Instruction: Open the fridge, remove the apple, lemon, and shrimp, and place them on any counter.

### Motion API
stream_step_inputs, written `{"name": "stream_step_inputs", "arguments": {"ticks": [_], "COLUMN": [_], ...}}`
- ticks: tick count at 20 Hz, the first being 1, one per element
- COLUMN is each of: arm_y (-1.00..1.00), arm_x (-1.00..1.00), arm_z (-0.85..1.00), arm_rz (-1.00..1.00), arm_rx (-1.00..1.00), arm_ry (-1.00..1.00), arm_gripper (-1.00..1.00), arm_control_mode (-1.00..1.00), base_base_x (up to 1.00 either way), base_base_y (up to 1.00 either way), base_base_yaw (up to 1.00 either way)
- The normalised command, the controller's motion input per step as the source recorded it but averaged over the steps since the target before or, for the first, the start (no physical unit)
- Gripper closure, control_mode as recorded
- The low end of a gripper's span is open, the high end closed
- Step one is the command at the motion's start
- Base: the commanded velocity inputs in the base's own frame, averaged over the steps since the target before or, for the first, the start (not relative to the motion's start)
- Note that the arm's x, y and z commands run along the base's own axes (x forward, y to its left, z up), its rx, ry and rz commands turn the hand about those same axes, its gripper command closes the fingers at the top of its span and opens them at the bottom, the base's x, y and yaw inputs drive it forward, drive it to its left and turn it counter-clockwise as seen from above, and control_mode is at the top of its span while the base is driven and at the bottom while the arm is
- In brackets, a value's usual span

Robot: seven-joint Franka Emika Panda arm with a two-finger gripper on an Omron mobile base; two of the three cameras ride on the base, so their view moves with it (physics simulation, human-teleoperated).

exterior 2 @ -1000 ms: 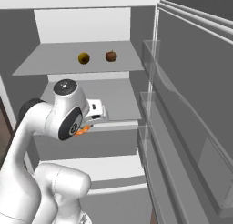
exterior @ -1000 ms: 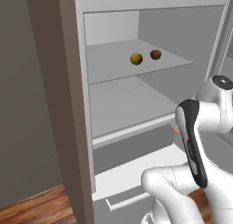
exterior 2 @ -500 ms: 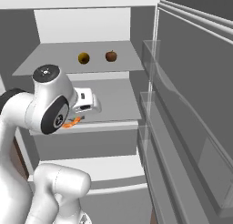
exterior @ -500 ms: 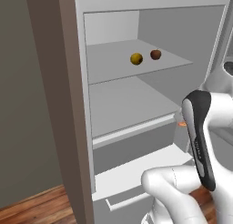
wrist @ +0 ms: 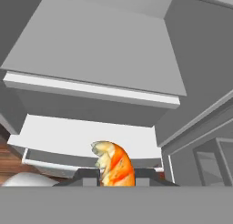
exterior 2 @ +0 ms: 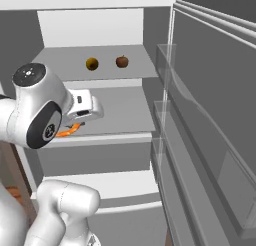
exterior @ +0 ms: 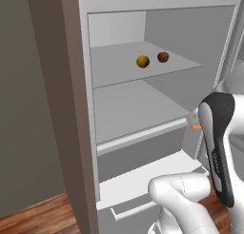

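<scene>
Item: shrimp (wrist: 113,164), pinched in the claw (wrist: 113,175), now being drawn out past the fridge (exterior: 133,109) shelf toward seven o'clock; lemon (exterior 2: 92,64) and apple (exterior 2: 122,61) sitting untouched at twelve.

Both base views face the open fridge (exterior: 143,114) from opposite rear sides; the hand view sits close.

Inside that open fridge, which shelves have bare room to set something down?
The middle white shelf of the tall light-grey fridge is bare all over. The upper shelf is bare at its left and rear; the small yellow lemon and dark red apple sit at its middle and right, nearer the front.
</scene>
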Motion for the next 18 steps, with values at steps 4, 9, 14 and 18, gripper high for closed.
{"name": "stream_step_inputs", "arguments": {"ticks": [4, 9, 14, 18], "arm_y": [0.17, 0.14, 0.0, 0.0], "arm_x": [-0.26, -0.18, 0.0, 0.0], "arm_z": [0.09, 0.01, 0.0, 0.0], "arm_rz": [0.0, 0.0, 0.0, 0.0], "arm_rx": [-0.01, -0.01, 0.0, 0.0], "arm_ry": [-0.03, -0.08, 0.0, 0.0], "arm_gripper": [1.0, 1.0, 1.0, 1.0], "arm_control_mode": [-1.0, 1.0, 1.0, 1.0], "base_base_x": [0.0, -0.01, -0.31, -0.31], "base_base_y": [0.0, 0.01, 0.08, 0.03], "base_base_yaw": [0.0, 0.0, -0.07, -0.08]}}
